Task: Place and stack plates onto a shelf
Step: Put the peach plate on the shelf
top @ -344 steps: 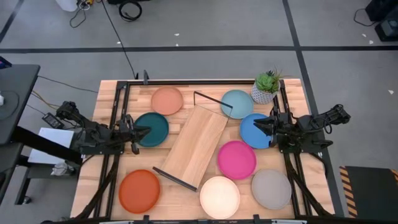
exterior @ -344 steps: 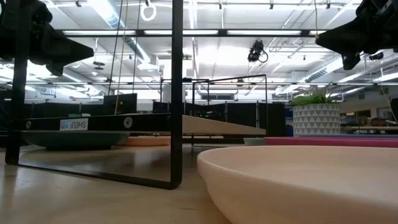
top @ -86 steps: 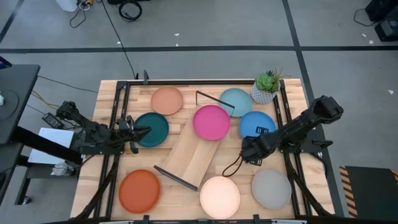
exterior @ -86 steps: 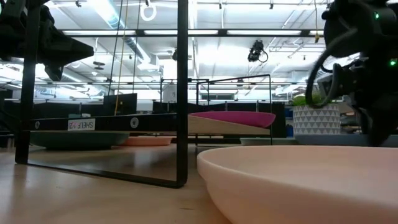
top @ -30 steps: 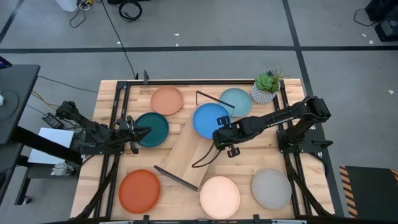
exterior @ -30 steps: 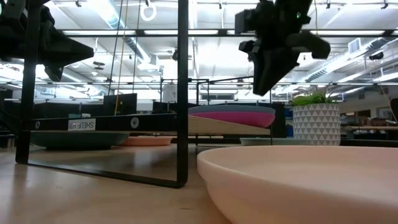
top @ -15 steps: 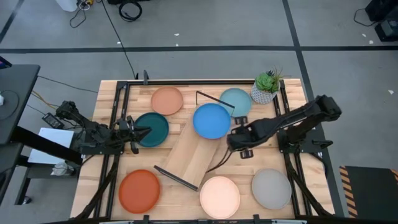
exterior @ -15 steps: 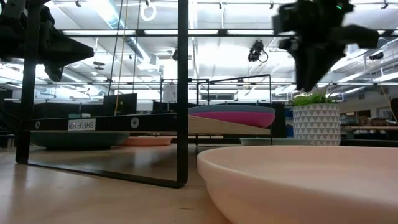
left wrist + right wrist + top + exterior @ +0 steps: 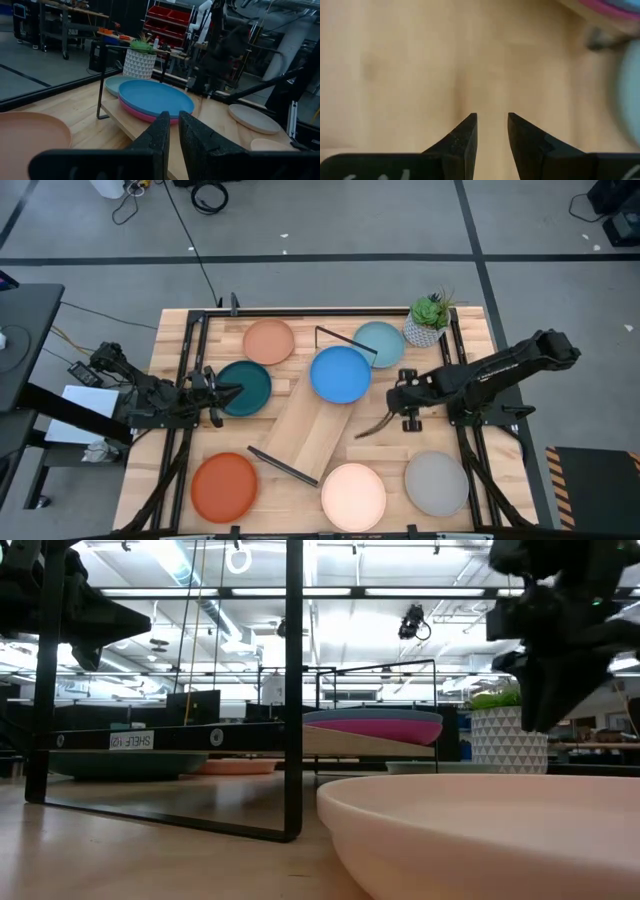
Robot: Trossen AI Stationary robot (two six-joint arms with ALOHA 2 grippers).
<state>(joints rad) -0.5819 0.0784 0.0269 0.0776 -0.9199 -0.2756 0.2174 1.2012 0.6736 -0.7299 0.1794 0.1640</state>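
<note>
Over bare tabletop [image 9: 380, 460] beside the shelf [image 9: 315, 420], right gripper [image 9: 405, 402] hangs stretched out, fingers [image 9: 465, 137] parted, empty.

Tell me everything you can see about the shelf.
The shelf is a long light-wood plank, lying diagonally across the middle of the table on thin black metal end brackets. Its far end carries two stacked plates: a bright blue plate on a magenta plate. The rest of the plank is bare. A small white label shows on its edge. No gripper touches it.

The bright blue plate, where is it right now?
In the high view, the bright blue plate lies on the magenta plate at the shelf's far end, beside the light blue plate.
</note>
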